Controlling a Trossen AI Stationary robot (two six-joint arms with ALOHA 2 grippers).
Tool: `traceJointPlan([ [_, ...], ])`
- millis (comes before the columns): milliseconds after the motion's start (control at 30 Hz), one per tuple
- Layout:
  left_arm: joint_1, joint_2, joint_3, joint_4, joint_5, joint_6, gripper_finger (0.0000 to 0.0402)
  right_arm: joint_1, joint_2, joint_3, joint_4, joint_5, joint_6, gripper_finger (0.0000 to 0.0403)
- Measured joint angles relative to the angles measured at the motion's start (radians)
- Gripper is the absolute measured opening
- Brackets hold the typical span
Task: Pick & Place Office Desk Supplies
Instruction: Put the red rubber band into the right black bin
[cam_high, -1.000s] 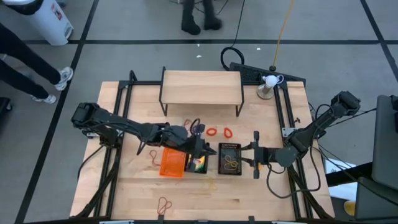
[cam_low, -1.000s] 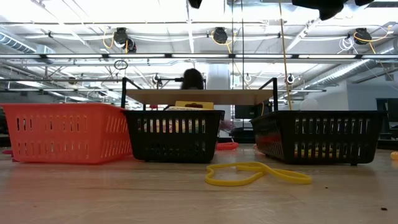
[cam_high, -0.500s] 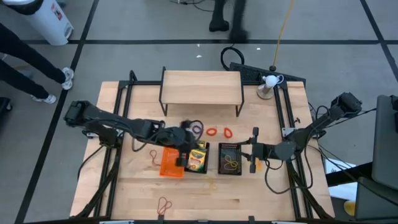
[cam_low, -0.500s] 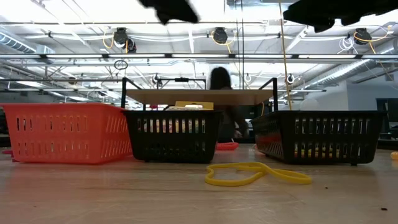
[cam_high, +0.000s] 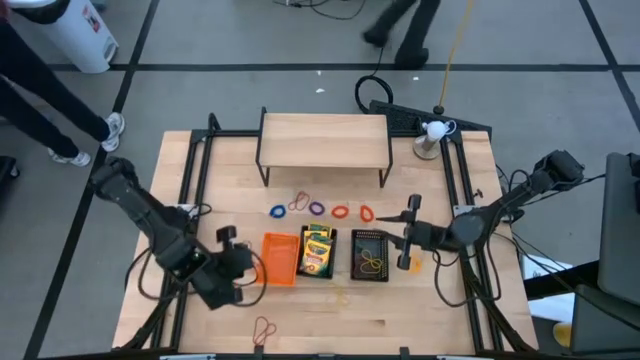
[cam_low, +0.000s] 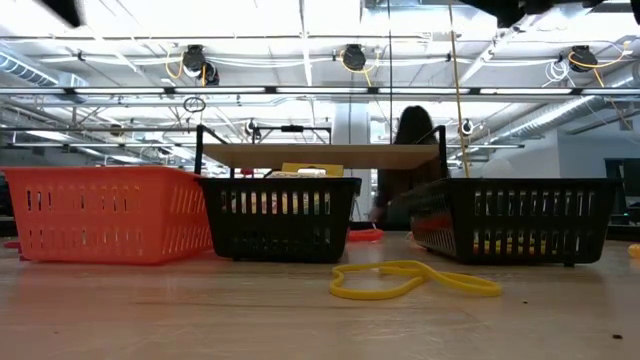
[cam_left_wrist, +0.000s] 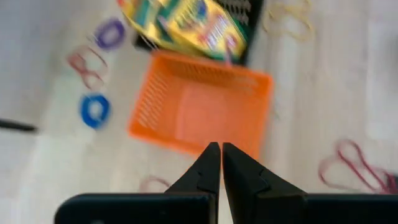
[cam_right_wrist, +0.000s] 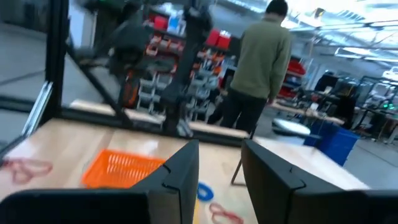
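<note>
A: Where do the trays sit?
B: Mid-counter (cam_high: 420, 320), in a row: orange tray (cam_high: 279, 258), black tray (cam_high: 317, 251) holding crayon boxes (cam_high: 318, 247), second black tray (cam_high: 370, 254).
A: Grippers?
B: Left gripper (cam_high: 228, 240), fingers together, beside the orange tray; right gripper (cam_high: 408, 233), fingers apart, empty, beside the second black tray.
A: The low view?
B: A yellow rubber band (cam_low: 412, 279) on the open front strip.

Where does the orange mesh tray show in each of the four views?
High view: orange tray, leftmost of three trays, beside the black tray holding the crayon box.
Low view: at far left, touching that black tray.
Left wrist view: centre, beyond the shut left pincer.
Right wrist view: low left, past the right pincer.
Shared landmark: the blue rubber band.
</note>
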Motion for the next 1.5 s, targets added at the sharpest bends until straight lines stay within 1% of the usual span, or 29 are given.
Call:
traceJointPlan([
  [133, -0.042, 0.017, -0.063, 0.000, 0.062, -0.078, 0.0021, -0.005, 0.000, 0.000, 0.037, 0.000, 0.000, 0.0111],
  [267, -0.080, 0.019, -0.166, 0.035, 0.107, -0.120, 0.0021, -0.005, 0.000, 0.000, 0.027, -0.001, 0.030, 0.0110],
  [367, -0.091, 0.019, -0.264, 0.126, 0.157, -0.123, 0.0021, -0.005, 0.000, 0.000, 0.018, -0.001, 0.050, 0.0112],
  [467, -0.093, 0.019, -0.352, 0.242, 0.178, -0.100, 0.0021, -0.005, 0.000, 0.000, 0.018, -0.001, 0.050, 0.0110],
  [567, -0.087, 0.019, -0.413, 0.322, 0.211, -0.066, 0.0021, -0.005, 0.000, 0.000, 0.018, -0.001, 0.050, 0.0108],
  [700, -0.056, 0.019, -0.446, 0.339, 0.250, -0.034, 0.0022, -0.005, 0.000, 0.000, 0.018, -0.001, 0.053, 0.0105],
  [867, -0.023, 0.019, -0.450, 0.344, 0.271, -0.019, 0.0022, -0.005, 0.000, 0.000, 0.008, -0.001, 0.066, 0.0105],
  [967, 0.001, 0.019, -0.450, 0.366, 0.305, -0.020, 0.0026, -0.005, 0.000, 0.000, -0.014, -0.001, 0.094, 0.0105],
  [1100, 0.032, 0.018, -0.450, 0.417, 0.327, -0.042, 0.0059, -0.005, 0.000, 0.000, -0.044, -0.001, 0.106, 0.0105],
  [1267, 0.051, 0.018, -0.450, 0.433, 0.324, -0.046, 0.0130, -0.005, 0.000, 0.000, -0.046, -0.001, 0.110, 0.0105],
  [1400, 0.054, 0.018, -0.450, 0.426, 0.286, 0.014, 0.0184, -0.005, 0.000, 0.000, -0.046, -0.001, 0.109, 0.0105],
  [1500, 0.054, 0.018, -0.450, 0.406, 0.255, 0.037, 0.0209, -0.005, 0.000, 0.000, -0.046, -0.001, 0.108, 0.0105],
])
